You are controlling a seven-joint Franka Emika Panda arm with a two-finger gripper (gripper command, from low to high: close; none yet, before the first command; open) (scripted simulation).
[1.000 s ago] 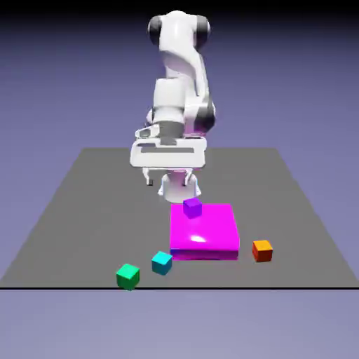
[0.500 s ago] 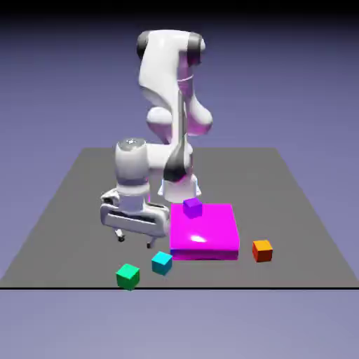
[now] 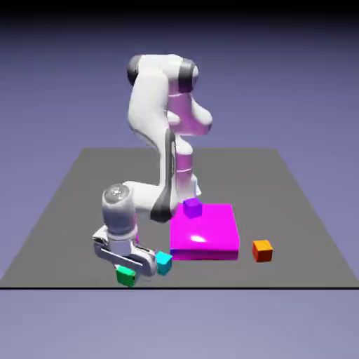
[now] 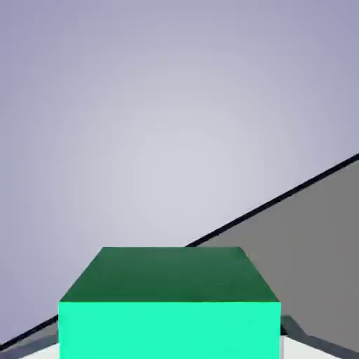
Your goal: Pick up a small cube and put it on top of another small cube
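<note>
Exterior view: the white robot arm bends low over the near edge of the dark grey table [image 3: 294, 203], and its two-finger gripper [image 3: 130, 272] sits down around the small plain green cube [image 3: 126, 278], which lies near the table's front edge toward the exterior view's left. The jaws are pressed in on the green cube's sides. A small cyan cube [image 3: 164, 262] stands just beside the gripper on the exterior view's right. Farther right lies the flat magenta square slab [image 3: 205, 231], and the small plain purple cube [image 3: 193, 207] rests on the slab's far left corner. A small orange cube [image 3: 262, 250] stands alone to the right of the slab. In the hand view the green cube [image 4: 172, 305] fills the bottom middle, large, with the table edge running slantwise behind it.
</note>
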